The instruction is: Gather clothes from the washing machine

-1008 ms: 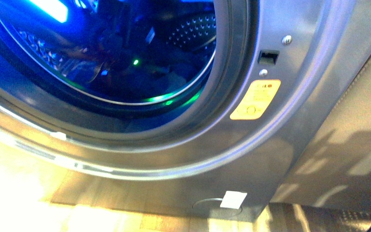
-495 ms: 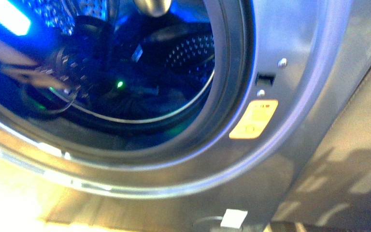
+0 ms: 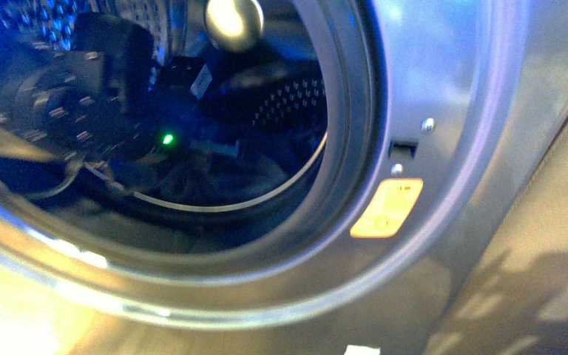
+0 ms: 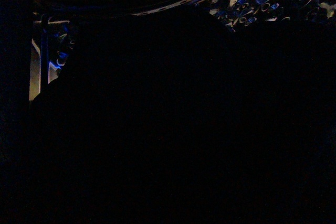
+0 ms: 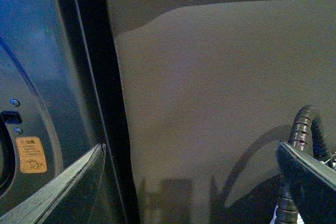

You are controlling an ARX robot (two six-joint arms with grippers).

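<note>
- grey metallic front-loading washing machine (image 3: 444,81): fills most of the front view, tilted in the frame, its round door opening facing the camera.
- flat beige panel (image 5: 220,98): stands just beside the machine's right side, with a dark gap between them.
- dimpled steel drum (image 3: 288,103): seen through the opening, lit blue, with a shiny round boss (image 3: 233,18) at the top.
- black left arm (image 3: 74,111): reaches into the drum from the left; a green light (image 3: 167,138) glows near its end.
- dark navy soft fabric clothes (image 3: 229,177): lie low in the drum, the heap's long axis running side to side along the lower rim, creases gathering upward toward the arm's end; which end of the garment is which cannot be told.
- left gripper (image 3: 192,154): lost in blur and dark fabric, so whether it grips cannot be told; the left wrist view is dark.
- right gripper (image 5: 189,148): outside the machine, facing the beige panel, 2 fingers (image 5: 310,177) spread wide, nothing between them.
- orange label (image 3: 387,208): on the machine's front, below the dark latch slot (image 3: 403,149).
</note>
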